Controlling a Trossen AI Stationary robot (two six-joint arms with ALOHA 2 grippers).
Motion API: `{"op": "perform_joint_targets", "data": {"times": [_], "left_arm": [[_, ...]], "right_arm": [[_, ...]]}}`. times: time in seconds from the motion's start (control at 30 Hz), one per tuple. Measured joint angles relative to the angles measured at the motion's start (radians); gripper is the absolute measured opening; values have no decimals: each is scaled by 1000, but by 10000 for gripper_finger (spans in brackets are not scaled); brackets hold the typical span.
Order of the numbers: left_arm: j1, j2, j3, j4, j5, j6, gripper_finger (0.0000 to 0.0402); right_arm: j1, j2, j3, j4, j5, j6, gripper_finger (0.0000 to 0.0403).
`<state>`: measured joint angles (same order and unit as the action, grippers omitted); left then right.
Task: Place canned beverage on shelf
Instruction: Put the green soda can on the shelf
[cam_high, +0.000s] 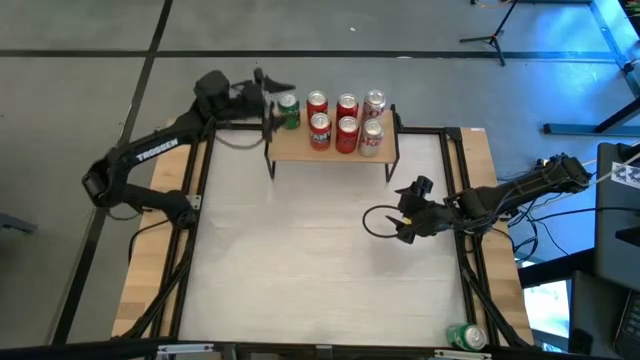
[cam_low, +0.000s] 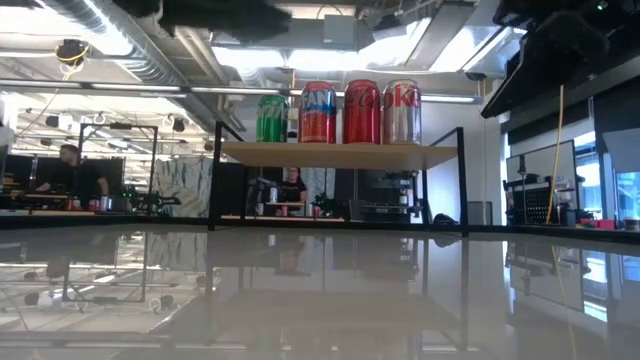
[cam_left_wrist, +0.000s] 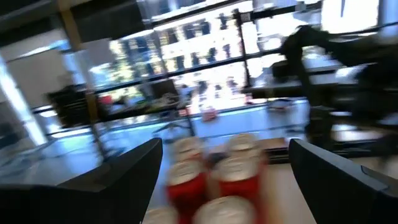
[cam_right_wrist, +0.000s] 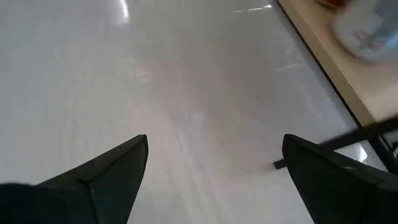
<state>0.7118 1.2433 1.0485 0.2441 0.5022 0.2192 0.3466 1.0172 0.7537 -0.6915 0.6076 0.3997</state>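
The shelf (cam_high: 330, 148) stands at the table's far edge, a light-wood top on thin black legs. Several cans stand upright on it in two rows: a green can (cam_high: 289, 110) at its left end, then red cans (cam_high: 317, 103) and silver-white cans (cam_high: 374, 102). The low view shows the green can (cam_low: 272, 118) beside the red ones. My left gripper (cam_high: 271, 102) is open, raised at the shelf's left end just left of the green can. Its wrist view (cam_left_wrist: 224, 162) looks along the blurred cans between the spread fingers. My right gripper (cam_high: 404, 216) is open and empty over the table's right half.
Another green can (cam_high: 466, 337) lies on the white surface at the table's near right corner. The white table surface (cam_high: 300, 260) stretches in front of the shelf. The shelf's black leg (cam_right_wrist: 329, 146) and wood edge (cam_right_wrist: 329, 56) show in the right wrist view.
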Motion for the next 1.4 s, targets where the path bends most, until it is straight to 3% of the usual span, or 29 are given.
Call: {"op": "perform_joint_targets", "data": {"times": [0.13, 0.37, 0.6, 0.83, 1.03, 1.27, 1.4], "left_arm": [[-160, -29, 0, -69, -26, 32, 339], [-417, -20, 0, -227, -269, 105, 339], [-609, 4, 0, -374, -372, -1, 339], [-820, 116, 0, -416, -454, -109, 339], [-961, 238, 0, -352, -521, -190, 339], [-1112, 337, 0, -233, -600, -271, 339], [-1186, 377, 0, -160, -656, -297, 339]], "right_arm": [[1, 0, 26, 2, -66, -57, 367], [1, 0, 47, 9, -247, -36, 367], [18, 0, 47, 22, -362, -31, 367], [134, 0, 48, 58, -357, 47, 367], [225, 16, 68, 95, -346, 154, 367], [344, 104, 209, 44, -303, 250, 367], [429, 183, 337, -84, -304, 422, 366]]}}
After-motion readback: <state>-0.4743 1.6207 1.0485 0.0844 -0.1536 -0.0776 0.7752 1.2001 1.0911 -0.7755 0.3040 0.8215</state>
